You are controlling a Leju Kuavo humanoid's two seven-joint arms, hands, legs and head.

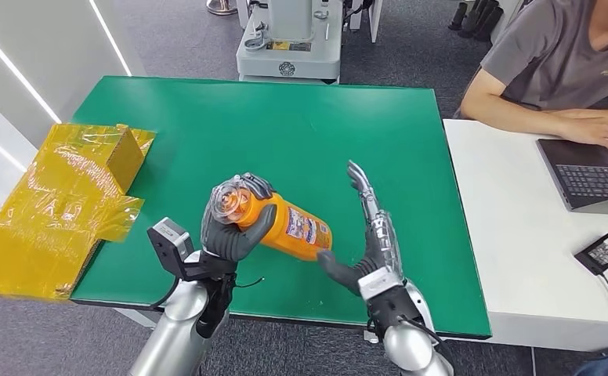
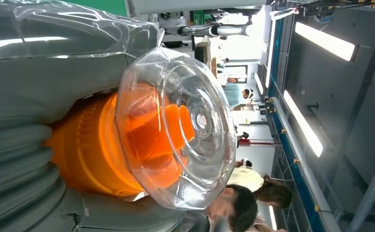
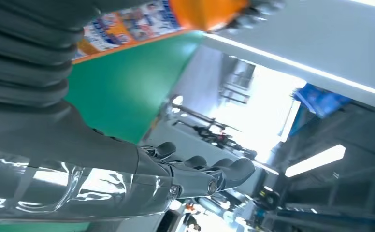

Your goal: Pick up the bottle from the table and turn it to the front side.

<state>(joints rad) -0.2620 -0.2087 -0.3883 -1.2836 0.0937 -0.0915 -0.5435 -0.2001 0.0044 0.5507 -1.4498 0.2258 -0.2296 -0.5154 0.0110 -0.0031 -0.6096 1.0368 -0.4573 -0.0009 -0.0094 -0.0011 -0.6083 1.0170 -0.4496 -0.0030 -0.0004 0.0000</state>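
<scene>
A: Left hand (image 1: 234, 223) is wrapped around the cap end of the bottle (image 1: 289, 227), lifted clear above the green table (image 1: 301, 125). Solid grasp, fingers round the neck.

B: Right hand (image 1: 367, 243)?

A: Fingers stretched out flat and apart, holding nothing. Its thumb sits just beside the bottle's base; I can't tell whether it touches.

B: Bottle axis?

A: Roughly lying down, slightly tilted. The clear cap (image 2: 176, 125) points toward the robot's left and back at the left wrist camera; the base points toward the right hand. So the bottle lies between the 2 hands, long axis running hand to hand.

B: Label?

A: Label (image 1: 307, 229) shows on the side near the base, partly facing up. My guess: the turn isn't finished, and the right hand is moving away empty while the left hand keeps the bottle.

B: Containers?

A: 1 yellow taped box (image 1: 89, 164), standing on the table's left end. Can't see its contents. A person types on a laptop (image 1: 591, 176) at the white table (image 1: 512, 235).
</scene>
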